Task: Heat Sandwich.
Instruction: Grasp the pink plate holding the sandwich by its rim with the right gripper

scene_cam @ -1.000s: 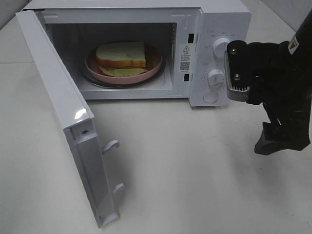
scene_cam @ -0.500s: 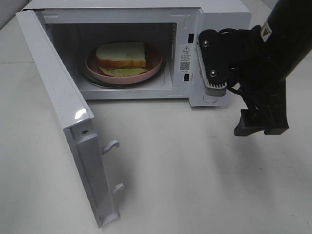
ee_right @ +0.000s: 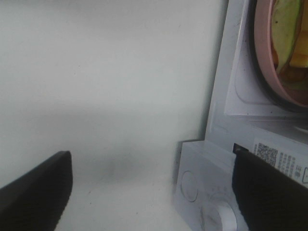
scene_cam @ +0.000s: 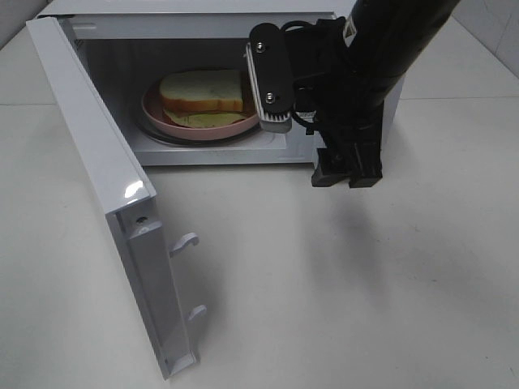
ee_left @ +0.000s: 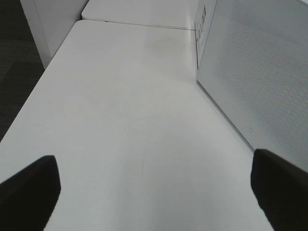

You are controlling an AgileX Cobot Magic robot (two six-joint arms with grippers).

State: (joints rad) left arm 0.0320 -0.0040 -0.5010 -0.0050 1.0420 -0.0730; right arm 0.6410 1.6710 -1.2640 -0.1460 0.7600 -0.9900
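Observation:
The sandwich [scene_cam: 201, 91], white bread with a tan crust and a pale green layer, lies on a round pink plate [scene_cam: 251, 117] inside the open microwave [scene_cam: 195, 16]. My right gripper [scene_cam: 311, 150] hangs in front of the cavity's right edge and hides the control panel; its jaws are open with nothing between them. In the right wrist view the right gripper [ee_right: 149, 202] frames bare table and the panel's lower corner, and the plate [ee_right: 262, 53] shows at the edge. My left gripper [ee_left: 154, 192] is open over bare table beside the microwave door [ee_left: 260, 72].
The microwave door [scene_cam: 105, 170] stands swung out toward the front left, with two latch hooks [scene_cam: 185, 241] sticking out. The white table [scene_cam: 365, 284] stretches in front of and to the right of the oven. A table edge [ee_left: 29, 96] drops to dark floor.
My right arm has swung left and toward the microwave, from beside the control panel to in front of the cavity's right edge. The sandwich, plate and door have not moved.

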